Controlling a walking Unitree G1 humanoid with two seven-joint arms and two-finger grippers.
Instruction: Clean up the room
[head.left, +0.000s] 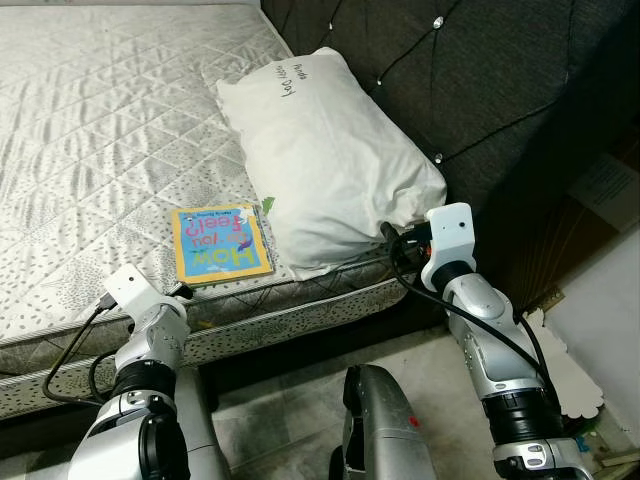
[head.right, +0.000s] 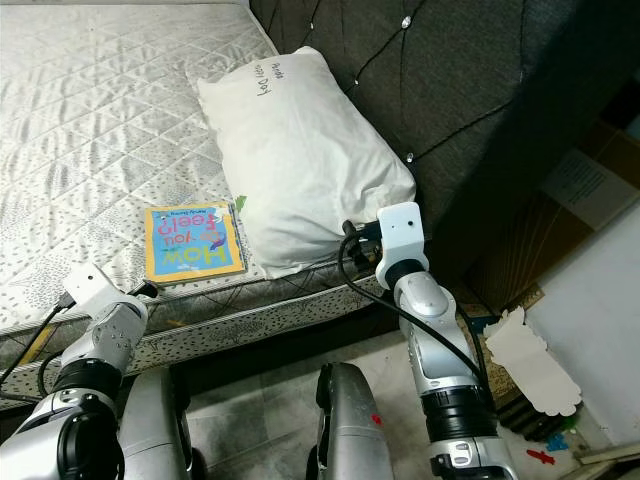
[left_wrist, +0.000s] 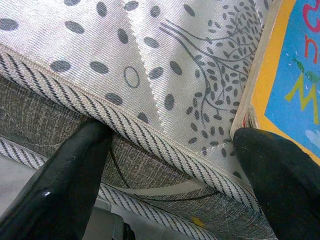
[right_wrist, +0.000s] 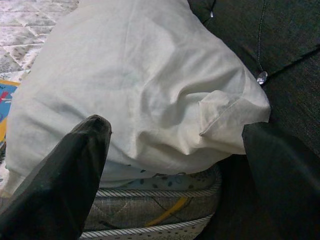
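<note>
A white pillow (head.left: 330, 160) lies on the mattress (head.left: 100, 130) against the dark headboard. Its near corner hangs over the bed's front edge. My right gripper (head.left: 389, 234) is open at that corner. In the right wrist view the two black fingers (right_wrist: 60, 180) stand on either side of the pillow corner (right_wrist: 220, 115) without closing on it. A yellow and blue picture book (head.left: 222, 243) lies flat near the front edge, just left of the pillow. My left gripper (head.left: 183, 291) is open at the mattress edge below the book, and one finger (left_wrist: 280, 175) is close to the book's corner (left_wrist: 295, 75).
The tufted dark headboard (head.left: 480, 90) rises on the right. Beyond it on the right are a cardboard box (head.right: 590, 190) and white scalloped paper (head.right: 530, 365) on the floor. My own grey body (head.left: 385, 420) is low in the middle, above a tiled floor.
</note>
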